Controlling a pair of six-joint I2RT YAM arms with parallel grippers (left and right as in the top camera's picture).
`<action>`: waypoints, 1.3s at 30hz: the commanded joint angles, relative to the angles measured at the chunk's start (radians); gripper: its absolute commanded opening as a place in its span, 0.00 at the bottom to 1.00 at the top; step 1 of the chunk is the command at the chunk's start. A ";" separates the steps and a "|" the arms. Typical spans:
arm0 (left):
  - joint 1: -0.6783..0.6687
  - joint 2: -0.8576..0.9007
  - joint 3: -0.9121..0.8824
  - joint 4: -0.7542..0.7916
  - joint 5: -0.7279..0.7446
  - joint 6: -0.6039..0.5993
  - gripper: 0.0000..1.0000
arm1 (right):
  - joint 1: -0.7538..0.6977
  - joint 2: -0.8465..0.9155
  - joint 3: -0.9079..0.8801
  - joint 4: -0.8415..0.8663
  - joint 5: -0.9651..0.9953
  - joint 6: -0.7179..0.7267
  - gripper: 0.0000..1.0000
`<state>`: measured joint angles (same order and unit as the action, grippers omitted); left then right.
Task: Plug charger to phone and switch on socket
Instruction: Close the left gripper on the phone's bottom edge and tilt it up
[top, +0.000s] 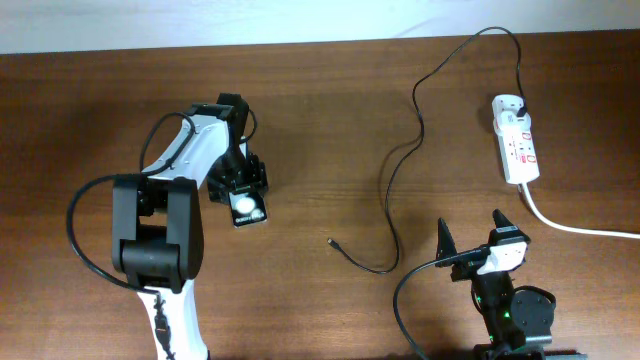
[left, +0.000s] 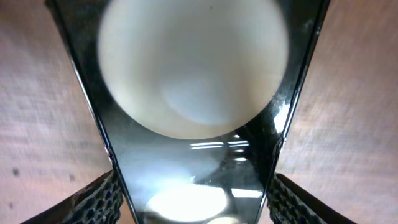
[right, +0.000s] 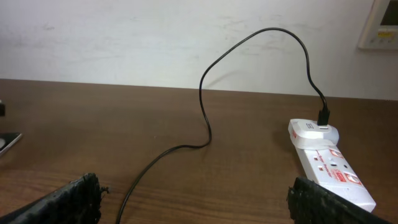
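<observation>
The left hand (top: 243, 190) is clamped on the phone (top: 249, 210) left of centre. The right hand (top: 470, 228) sits lower right, fingers apart and empty. The charger (right: 200, 93) tip lies loose on the surface mid-frame and may skid or miss the port. One phone, one charger, one socket (top: 516, 140) upper right, two hands.

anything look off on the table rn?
Nothing damaged or spilled. The charger is plugged into the socket, but its tip lies loose on the table, apart from the phone.
</observation>
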<state>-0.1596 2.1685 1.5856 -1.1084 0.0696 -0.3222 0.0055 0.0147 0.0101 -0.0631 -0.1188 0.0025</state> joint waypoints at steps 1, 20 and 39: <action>0.000 0.040 -0.034 -0.065 -0.021 -0.003 0.66 | -0.004 -0.007 -0.005 -0.005 -0.008 0.002 0.99; -0.049 0.040 -0.034 0.041 0.043 -0.003 0.99 | -0.004 -0.007 -0.005 -0.005 -0.008 0.002 0.99; -0.166 0.040 -0.034 0.083 0.039 -0.003 0.99 | -0.004 -0.007 -0.005 -0.005 -0.008 0.002 0.99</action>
<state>-0.3187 2.1700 1.5700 -1.0538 0.0410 -0.3370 0.0055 0.0147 0.0101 -0.0631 -0.1188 0.0021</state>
